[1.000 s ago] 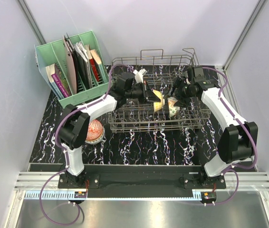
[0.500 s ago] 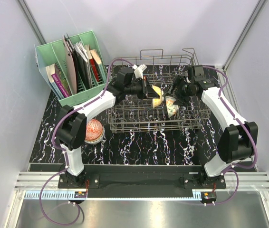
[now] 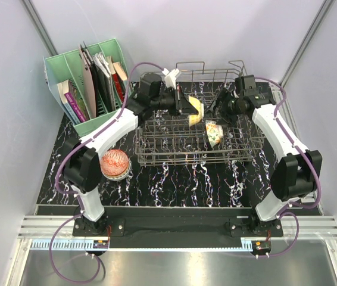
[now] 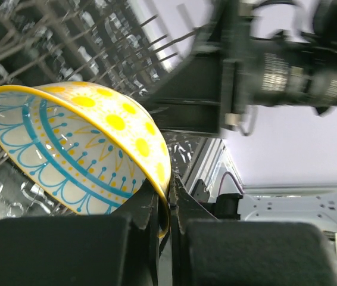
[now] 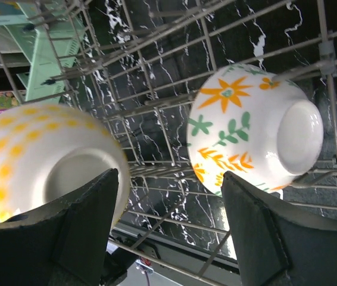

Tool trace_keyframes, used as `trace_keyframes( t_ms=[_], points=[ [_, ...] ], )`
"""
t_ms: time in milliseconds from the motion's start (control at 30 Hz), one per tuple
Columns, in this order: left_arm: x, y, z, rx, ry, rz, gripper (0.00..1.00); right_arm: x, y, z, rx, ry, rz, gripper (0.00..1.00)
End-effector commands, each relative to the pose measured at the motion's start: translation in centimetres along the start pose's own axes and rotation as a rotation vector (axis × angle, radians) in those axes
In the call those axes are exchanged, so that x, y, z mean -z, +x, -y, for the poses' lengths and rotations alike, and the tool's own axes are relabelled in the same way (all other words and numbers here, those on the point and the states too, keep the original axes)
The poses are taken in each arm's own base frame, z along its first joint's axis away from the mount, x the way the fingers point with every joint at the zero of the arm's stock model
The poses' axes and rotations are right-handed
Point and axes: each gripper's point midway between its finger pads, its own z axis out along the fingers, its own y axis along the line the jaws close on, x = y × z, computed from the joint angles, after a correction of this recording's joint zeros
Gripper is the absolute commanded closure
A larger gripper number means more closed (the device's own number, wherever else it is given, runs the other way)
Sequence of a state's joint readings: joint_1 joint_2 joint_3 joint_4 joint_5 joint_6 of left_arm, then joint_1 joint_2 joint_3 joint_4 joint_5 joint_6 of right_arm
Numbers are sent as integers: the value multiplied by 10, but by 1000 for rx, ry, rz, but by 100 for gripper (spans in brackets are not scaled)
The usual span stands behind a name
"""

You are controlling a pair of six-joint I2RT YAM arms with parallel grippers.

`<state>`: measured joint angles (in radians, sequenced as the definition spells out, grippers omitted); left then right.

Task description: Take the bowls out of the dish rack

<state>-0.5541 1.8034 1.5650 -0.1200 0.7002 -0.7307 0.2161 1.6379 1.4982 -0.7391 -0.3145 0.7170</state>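
The left pincer (image 3: 184, 105) is clamping shut on the rim of a yellow bowl (image 3: 196, 111). It is holding the bowl tipped on its side over the back half of the dish rack (image 3: 168, 156), just above the centre of the overhead view. In the left wrist view the pincer (image 4: 164, 205) is showing at the bottom centre, its dark fingers (image 4: 147, 208) squeezing the yellow edge. The bowl (image 4: 79, 149) is filling the left half of that frame, with blue loops and yellow dots inside it.

The right pincer (image 3: 219, 109) is standing open and gripping nothing, just to the right of the yellow bowl in the overhead view. In the right wrist view its fingers (image 5: 88, 220) are spreading wide across the bottom of the frame. A floral bowl (image 5: 249, 134) is lying on its side among the rack wires (image 5: 156, 137) at the right, its base facing the camera. The yellow bowl (image 5: 43, 155) is showing at the left, partly behind one finger.

From overhead, the floral bowl (image 3: 214, 133) is resting inside the rack, right of centre. A red-pink bowl (image 3: 114, 164) is sitting on the black marbled tabletop (image 3: 180, 179), outside the rack at its lower left. A green file holder (image 3: 100, 122) is standing at the upper left.
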Motion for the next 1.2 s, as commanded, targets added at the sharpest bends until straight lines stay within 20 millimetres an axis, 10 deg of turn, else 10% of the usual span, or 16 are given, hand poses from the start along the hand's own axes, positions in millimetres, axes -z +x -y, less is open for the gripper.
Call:
trace_keyframes(
  t_ms=[0, 467, 767, 1167],
  points=[
    [31, -29, 69, -174, 111, 83, 100, 15, -20, -31, 12, -69, 59, 22],
    [57, -6, 38, -196, -152, 78, 100, 19, -21, -46, -8, -106, 28, 24],
    [109, -7, 12, -250, -453, 116, 100, 39, -26, -67, 73, -157, 44, 25],
    [143, 18, -20, -328, -680, 45, 100, 46, 2, -98, 139, -264, -78, 25]
  ],
)
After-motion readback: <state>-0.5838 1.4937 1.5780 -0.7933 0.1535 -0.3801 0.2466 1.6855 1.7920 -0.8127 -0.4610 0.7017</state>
